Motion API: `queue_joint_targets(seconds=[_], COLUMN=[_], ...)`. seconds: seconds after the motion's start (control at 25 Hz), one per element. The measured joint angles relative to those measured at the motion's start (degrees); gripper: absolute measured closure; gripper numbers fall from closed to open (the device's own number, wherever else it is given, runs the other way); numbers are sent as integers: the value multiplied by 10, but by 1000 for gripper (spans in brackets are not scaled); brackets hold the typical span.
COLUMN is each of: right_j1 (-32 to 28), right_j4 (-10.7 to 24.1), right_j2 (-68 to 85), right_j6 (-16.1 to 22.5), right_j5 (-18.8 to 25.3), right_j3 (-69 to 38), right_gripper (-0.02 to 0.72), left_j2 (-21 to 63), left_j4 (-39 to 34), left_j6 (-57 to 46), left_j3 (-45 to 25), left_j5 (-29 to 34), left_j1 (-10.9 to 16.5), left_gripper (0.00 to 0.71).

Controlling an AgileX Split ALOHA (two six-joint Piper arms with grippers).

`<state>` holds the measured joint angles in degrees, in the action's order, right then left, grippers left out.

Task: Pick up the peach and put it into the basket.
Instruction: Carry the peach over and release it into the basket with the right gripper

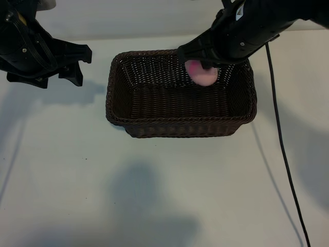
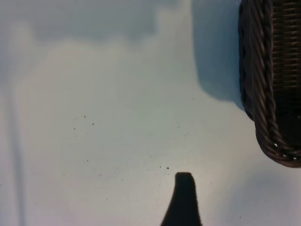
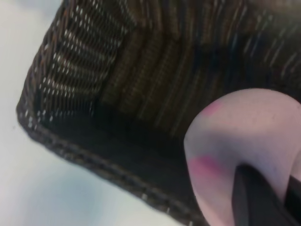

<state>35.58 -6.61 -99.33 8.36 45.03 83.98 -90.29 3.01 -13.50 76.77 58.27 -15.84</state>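
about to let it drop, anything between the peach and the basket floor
Nothing visible. The right hand holds the peach above the basket, inside its rim near the far right end, and the inside below looks bare. The left hand is parked off to the basket's left.

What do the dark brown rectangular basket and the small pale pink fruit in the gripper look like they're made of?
The dark brown rectangular basket looks like woven wicker, or possibly a plastic imitation: thin strands run in tight rows up its walls under a braided rim, with a slight sheen. The small pale pink fruit, held by the right gripper, looks smooth and matte with brighter pink blotches; real or artificial, I cannot tell.
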Motion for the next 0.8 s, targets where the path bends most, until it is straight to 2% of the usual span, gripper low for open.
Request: queue_joint_targets(seconds=[0.28,0.56,0.68,0.8], right_j1=[-1,-1,-1,-1], right_j4=[23,25,25,25], right_j2=[-99,-118,-118,-118], right_j6=[0,0,0,0], right_j5=[-41,-49,-49,-34], right_j3=[1,2,2,8], right_gripper=[662,642,591,476], left_j2=[0,0,0,0], left_j4=[0,0,0,0], left_j6=[0,0,0,0], left_j3=[0,0,0,0], left_j5=[0,0,0,0], left_j1=[0,0,0,0], left_gripper=[133,133,133,133])
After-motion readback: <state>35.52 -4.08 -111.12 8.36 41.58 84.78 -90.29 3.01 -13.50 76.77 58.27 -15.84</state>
